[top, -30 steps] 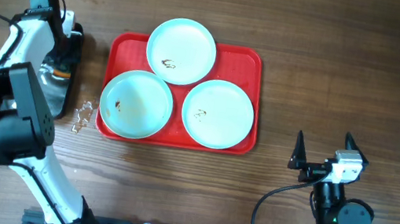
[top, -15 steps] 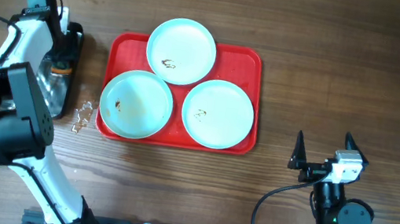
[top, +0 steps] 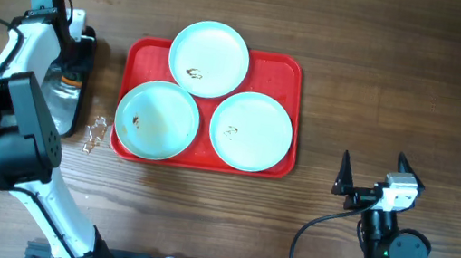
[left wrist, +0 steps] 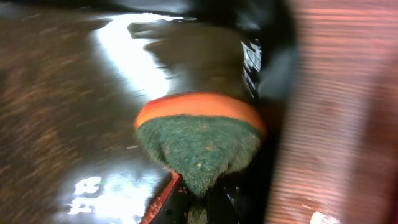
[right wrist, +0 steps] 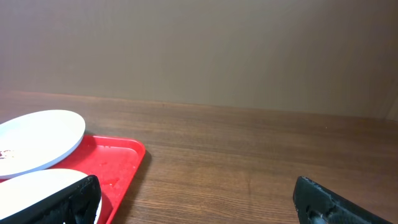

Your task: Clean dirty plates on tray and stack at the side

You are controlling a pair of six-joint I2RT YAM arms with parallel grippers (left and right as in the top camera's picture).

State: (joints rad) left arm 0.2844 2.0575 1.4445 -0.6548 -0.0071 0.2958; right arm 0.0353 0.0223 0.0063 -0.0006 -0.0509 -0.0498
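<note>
Red tray [top: 289, 74] sits mid-worktop, a bit toward the far edge and left of centre. Three plates on it, packed tight:
- Back plate [top: 209, 59] overhangs the tray's far edge, with a dark smudge near its front rim.
- Front-left plate [top: 157, 119] reaches the tray's left edge and sticks out slightly, with brown specks on its left side.
- Front-right plate [top: 251, 131] lies inside the rim, with a faint mark left of centre.

The plate rims touch or nearly touch each other. Bare red shows at the tray corners and between the plates.

Black pan [top: 64, 109] lies near the left edge of the worktop [top: 423, 66], long side parallel to the tray, with a narrow strip of wood between them. A small clear scrap [top: 94, 133] lies in that strip, near the tray's front-left corner.

Left fingers [top: 75, 67] are down inside the pan at its far half, arm arching over from the near-left corner. The wrist view is blurred. An orange-backed green sponge [left wrist: 199, 140] fills the centre and narrows toward the fingers at the bottom edge. It looks pinched between them, over the wet, shiny pan floor [left wrist: 93, 93].

Right fingers [top: 374, 160] are near the front-right of the worktop, spread wide and holding nothing, well apart from the tray's right edge. In the wrist view [right wrist: 196, 183] the tips frame the tray corner and two plate rims at left.

Bare wood runs from the tray's right edge to the right edge of the worktop. There are also bare bands along the far edge and in front of the tray.
</note>
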